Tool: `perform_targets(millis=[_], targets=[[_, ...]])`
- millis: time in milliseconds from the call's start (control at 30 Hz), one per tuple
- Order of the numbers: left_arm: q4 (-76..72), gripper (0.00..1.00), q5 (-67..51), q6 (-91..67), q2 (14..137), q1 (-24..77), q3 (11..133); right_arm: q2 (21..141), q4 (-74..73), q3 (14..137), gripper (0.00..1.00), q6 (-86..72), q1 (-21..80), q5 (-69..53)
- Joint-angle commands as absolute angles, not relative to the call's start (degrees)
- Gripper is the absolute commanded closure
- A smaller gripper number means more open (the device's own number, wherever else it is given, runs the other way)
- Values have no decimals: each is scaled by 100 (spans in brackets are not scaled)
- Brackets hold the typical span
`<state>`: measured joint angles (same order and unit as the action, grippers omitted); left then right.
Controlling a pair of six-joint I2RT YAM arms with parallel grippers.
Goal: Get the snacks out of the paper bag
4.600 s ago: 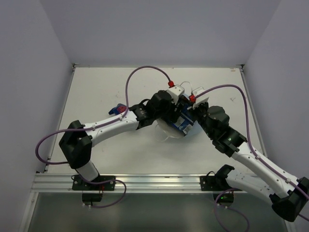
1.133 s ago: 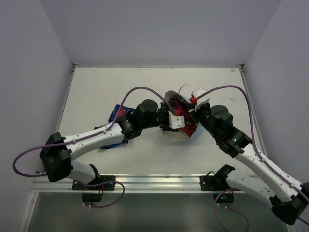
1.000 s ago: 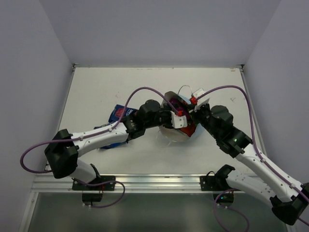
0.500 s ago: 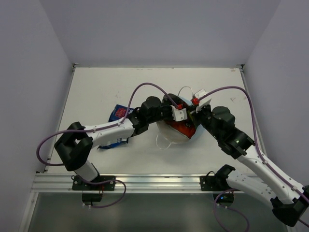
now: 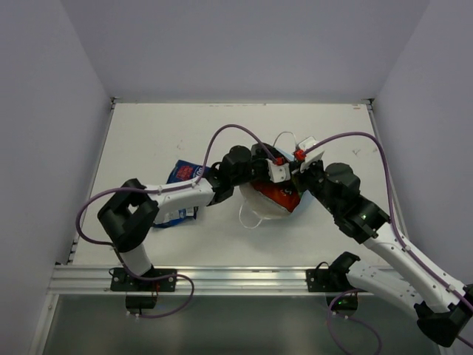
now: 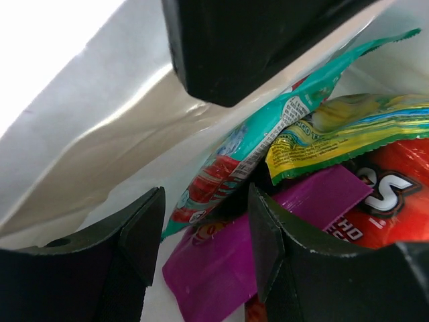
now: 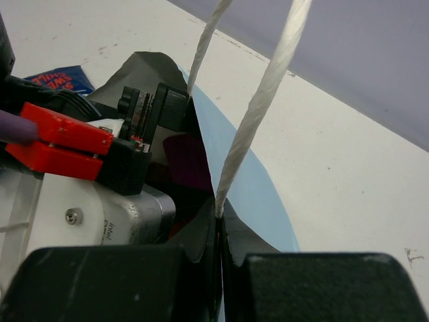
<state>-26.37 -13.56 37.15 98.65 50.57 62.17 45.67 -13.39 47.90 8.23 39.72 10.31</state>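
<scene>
The light blue paper bag (image 5: 294, 205) lies mid-table with its mouth held open. My right gripper (image 7: 220, 228) is shut on the bag's rim (image 7: 255, 188) at the foot of a white cord handle (image 7: 268, 100). My left gripper (image 6: 204, 248) is open inside the bag's white interior (image 6: 100, 134). A magenta-purple packet (image 6: 214, 268) lies between its fingers. Teal-white (image 6: 255, 141), yellow-green (image 6: 342, 134) and orange-red (image 6: 382, 194) packets lie just beyond. The orange-red packet also shows in the top view (image 5: 279, 194).
A dark blue and red packet (image 5: 181, 171) and a blue-white packet (image 5: 177, 215) lie on the table left of the bag, beside my left forearm. A loose white handle loop (image 5: 250, 217) lies in front of the bag. Walls enclose the table on three sides.
My left gripper has pushed further into the bag's mouth, and its elbow has swung in towards the middle. My right gripper keeps its hold on the bag's rim.
</scene>
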Motion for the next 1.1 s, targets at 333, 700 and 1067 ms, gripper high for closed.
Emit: perform_targets(millis=[333, 700, 1067], targets=[[-3102, 58, -1758, 3419, 10476, 4913, 6820, 4351, -1336, 4861, 100, 677, 3990, 861], [-2796, 100, -1863, 3428, 10415, 4904, 6812, 4359, -1222, 4825, 100, 624, 3990, 861], [-2277, 100, -1898, 3243, 9142, 4904, 6636, 4640, -1064, 4764, 100, 387, 3990, 2169]])
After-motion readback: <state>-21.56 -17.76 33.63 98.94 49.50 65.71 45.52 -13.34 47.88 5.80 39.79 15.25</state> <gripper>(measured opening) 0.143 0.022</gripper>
